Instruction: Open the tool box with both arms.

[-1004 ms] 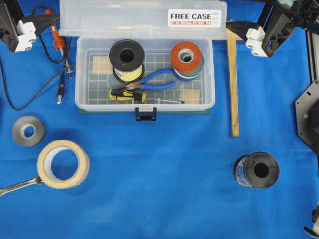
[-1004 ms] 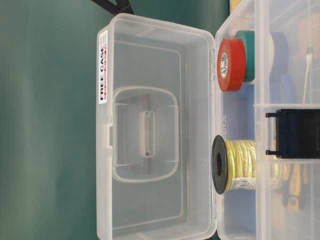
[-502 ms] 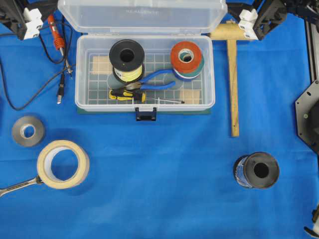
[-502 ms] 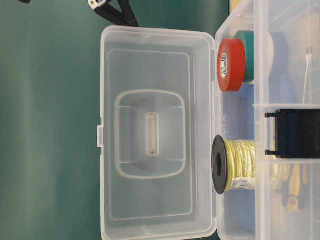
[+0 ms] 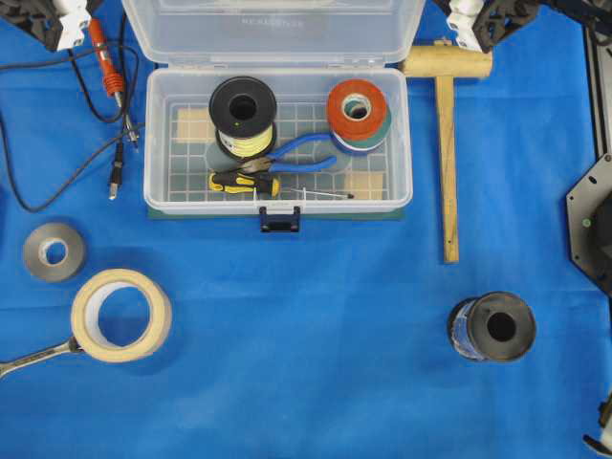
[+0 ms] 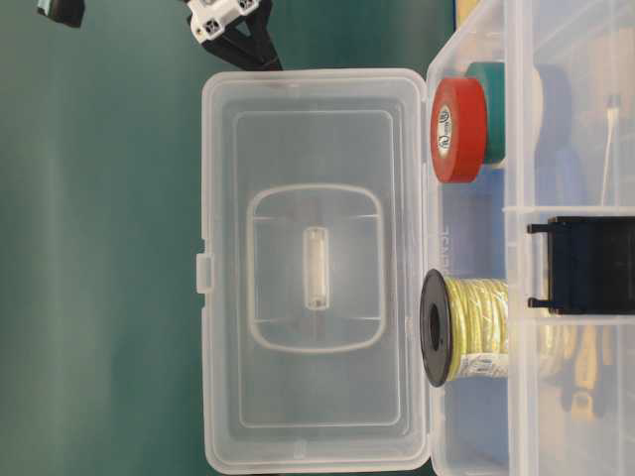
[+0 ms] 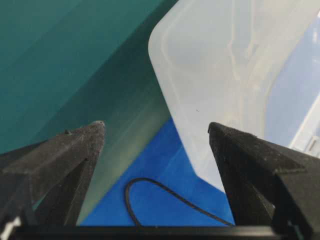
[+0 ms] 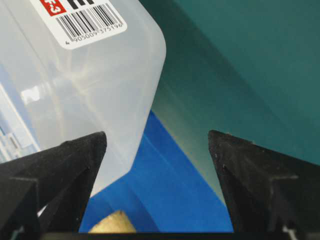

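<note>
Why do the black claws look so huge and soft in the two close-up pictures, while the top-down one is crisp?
Left wrist view: left gripper sits nearest the lens, fingers soft-edged. Right wrist view: right gripper likewise, barcode label sharp. Overhead view: evenly lit, tool box crisp.

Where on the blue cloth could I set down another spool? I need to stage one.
Bare cloth lies in front of the tool box, between the masking tape roll and the black spool. It is crowded left of the box, with cables and a grey tape roll.

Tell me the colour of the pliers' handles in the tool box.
Blue; the pliers show best in the overhead view.
</note>
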